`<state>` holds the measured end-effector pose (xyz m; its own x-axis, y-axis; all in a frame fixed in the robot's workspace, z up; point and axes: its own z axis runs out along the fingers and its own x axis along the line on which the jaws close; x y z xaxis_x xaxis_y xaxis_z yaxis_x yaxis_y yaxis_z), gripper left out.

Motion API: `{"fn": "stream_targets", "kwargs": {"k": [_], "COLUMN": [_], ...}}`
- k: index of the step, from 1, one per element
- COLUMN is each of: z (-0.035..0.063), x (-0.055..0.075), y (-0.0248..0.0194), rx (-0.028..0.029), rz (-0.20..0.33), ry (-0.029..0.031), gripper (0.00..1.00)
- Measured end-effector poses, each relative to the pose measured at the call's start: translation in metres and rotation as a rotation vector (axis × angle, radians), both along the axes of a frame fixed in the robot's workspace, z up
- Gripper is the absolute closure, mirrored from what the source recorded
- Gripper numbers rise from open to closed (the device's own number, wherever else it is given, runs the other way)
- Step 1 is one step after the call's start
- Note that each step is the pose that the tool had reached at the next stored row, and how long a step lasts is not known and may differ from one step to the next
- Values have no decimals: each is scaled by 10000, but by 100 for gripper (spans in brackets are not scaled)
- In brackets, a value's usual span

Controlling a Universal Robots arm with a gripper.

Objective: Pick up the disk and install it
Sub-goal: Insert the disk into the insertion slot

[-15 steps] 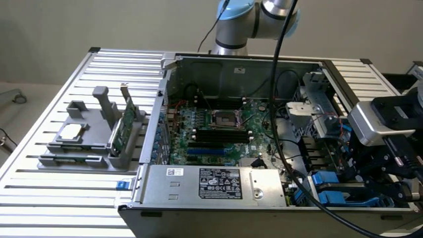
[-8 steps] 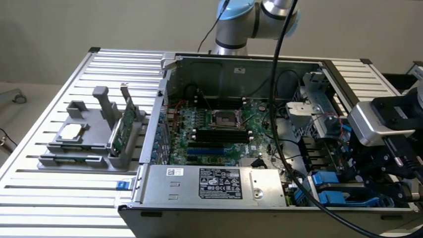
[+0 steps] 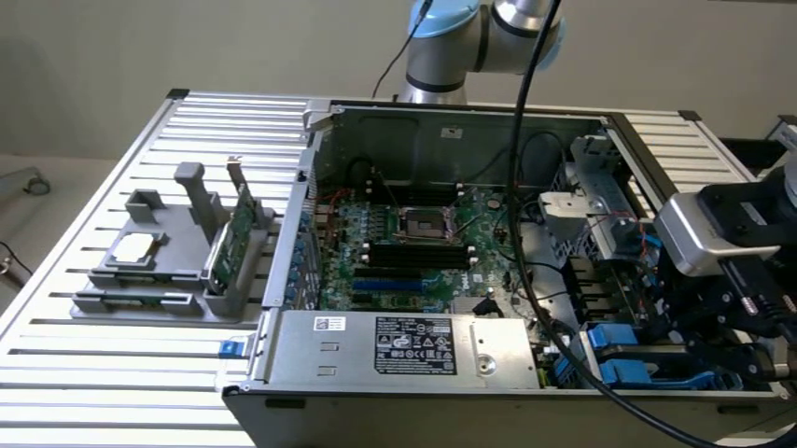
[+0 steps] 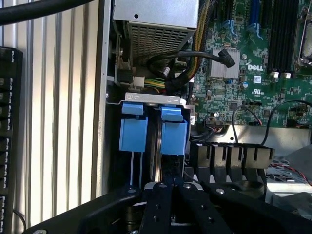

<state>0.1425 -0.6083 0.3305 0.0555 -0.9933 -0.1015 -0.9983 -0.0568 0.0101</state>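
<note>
Jaws drawn shut, the claw (image 4: 172,184) sits low in the drive bay just beside the power supply (image 4: 156,24), at that box's cabled end. Its tips are right up against the near end of the blue-framed disk (image 4: 174,136), though whether they pinch it or merely press on it cannot be made out.

The likeliest trouble is a skewed seating. With so narrow a contact on the carrier's end, an off-centre push could cock the disk in its slot, jam it, or let the tips slip off. The cable bundle (image 4: 170,63) spilling from the power supply hangs just past the bay's far end, and a loop caught behind the disk would keep it from going home. The arm's own black cable (image 3: 533,187), draped across the open case above the power supply, could also snag as the wrist shifts.

The disk stands on edge directly ahead of the claw and in line with it. Its far end meets the metal lip under the power supply, and a second blue carrier (image 4: 134,132) stands parallel just beside it, with a thin bright metal edge between them.
</note>
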Motion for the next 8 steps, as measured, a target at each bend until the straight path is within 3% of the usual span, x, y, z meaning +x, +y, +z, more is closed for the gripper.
{"fn": "stream_targets", "kwargs": {"k": [8], "z": [-8], "x": [0], "y": [0], "rx": [-2], "rz": [0], "ry": [0], "gripper": [89]}}
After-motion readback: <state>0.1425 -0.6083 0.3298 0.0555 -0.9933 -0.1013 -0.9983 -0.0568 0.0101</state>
